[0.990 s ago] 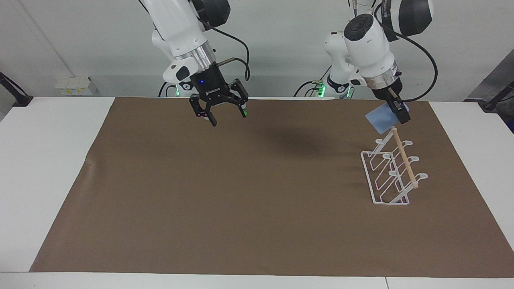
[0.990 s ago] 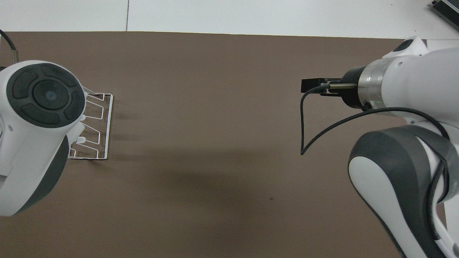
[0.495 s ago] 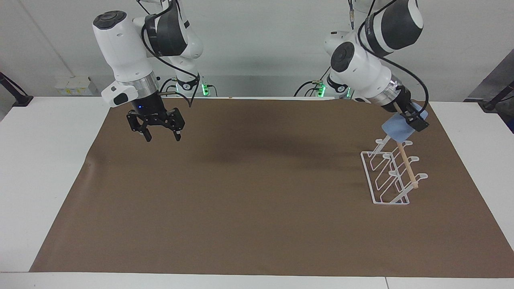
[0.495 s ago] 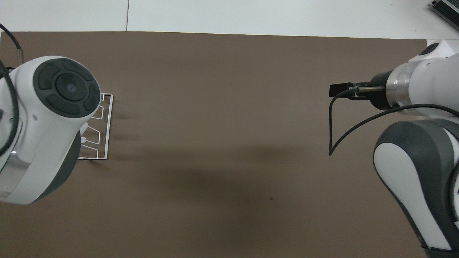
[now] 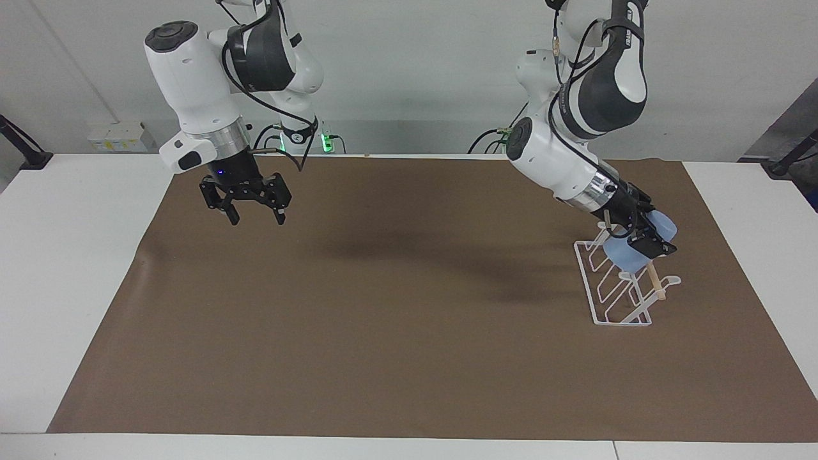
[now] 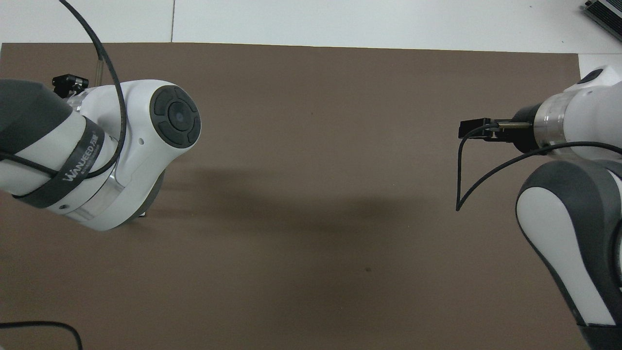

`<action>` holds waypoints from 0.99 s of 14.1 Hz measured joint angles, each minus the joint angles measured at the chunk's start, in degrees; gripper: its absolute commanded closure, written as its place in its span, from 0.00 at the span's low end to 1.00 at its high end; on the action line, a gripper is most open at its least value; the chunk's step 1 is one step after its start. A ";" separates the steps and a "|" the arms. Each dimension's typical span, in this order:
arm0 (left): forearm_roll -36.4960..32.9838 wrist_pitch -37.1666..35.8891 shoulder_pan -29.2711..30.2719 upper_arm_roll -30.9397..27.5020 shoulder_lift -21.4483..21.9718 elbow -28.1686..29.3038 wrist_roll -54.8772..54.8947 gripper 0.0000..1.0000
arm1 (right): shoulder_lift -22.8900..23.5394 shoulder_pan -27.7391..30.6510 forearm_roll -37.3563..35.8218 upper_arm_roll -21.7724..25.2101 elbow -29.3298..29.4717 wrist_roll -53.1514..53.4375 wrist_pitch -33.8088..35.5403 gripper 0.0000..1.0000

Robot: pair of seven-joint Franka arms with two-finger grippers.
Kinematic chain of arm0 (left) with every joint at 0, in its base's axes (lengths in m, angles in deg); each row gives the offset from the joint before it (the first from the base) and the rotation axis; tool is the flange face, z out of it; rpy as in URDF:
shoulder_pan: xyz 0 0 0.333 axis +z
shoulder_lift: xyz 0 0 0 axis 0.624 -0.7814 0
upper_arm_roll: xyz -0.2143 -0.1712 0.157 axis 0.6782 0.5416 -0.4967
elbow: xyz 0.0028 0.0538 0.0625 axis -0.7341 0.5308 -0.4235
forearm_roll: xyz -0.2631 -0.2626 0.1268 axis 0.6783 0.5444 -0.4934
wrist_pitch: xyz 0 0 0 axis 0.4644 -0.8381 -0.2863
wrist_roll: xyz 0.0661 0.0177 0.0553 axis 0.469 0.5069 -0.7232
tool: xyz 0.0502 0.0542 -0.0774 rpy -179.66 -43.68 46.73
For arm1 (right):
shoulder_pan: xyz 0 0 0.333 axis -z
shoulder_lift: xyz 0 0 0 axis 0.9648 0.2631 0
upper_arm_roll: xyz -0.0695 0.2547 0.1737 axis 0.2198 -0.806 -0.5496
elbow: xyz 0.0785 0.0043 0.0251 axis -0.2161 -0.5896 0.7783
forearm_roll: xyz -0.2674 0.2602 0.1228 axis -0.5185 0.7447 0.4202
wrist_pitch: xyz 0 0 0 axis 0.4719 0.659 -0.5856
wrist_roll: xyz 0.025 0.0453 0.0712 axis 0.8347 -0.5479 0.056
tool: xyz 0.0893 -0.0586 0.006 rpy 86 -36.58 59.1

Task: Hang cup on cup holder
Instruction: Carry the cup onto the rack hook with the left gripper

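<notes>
Facing view: the left tool (image 5: 647, 239) is clamped on the cup (image 5: 629, 250), holding it tilted against the wooden rod of the cup holder (image 5: 617, 291) at the left arm's end of the worktop (image 5: 383, 332). The small, matte, tapered blue tumbler looks light, stiff and a little slippery; a grip across its wall suits it. The thin white wire rack would probably shift under a push. The right tool (image 5: 253, 216) waits, fingers apart, above the brown mat.

Light-blue cup (image 5: 629, 253), white cup holder (image 5: 601, 300), brown mat (image 5: 383, 332).

Grey wall (image 5: 415, 76), white table (image 5: 70, 255)
</notes>
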 measured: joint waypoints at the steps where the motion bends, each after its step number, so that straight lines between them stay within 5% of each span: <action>1: -0.39 0.46 0.02 -0.01 -0.47 0.00 0.00 1.00 | 0.00 -0.02 0.00 0.00 -0.01 0.00 -0.02 0.00; 5: -0.53 2.53 1.95 -0.25 -0.75 0.76 -0.37 1.00 | -0.02 -0.19 -0.16 1.67 -0.42 -1.18 0.58 0.00; 11: -0.57 6.79 3.69 -0.45 0.16 6.76 -2.02 1.00 | 0.02 -12.33 -0.18 24.47 -1.45 -15.06 3.24 0.00; 14: -0.66 9.05 4.75 -0.66 0.68 8.39 -2.11 1.00 | -0.04 -17.65 -0.18 28.33 -1.53 -15.22 5.35 0.00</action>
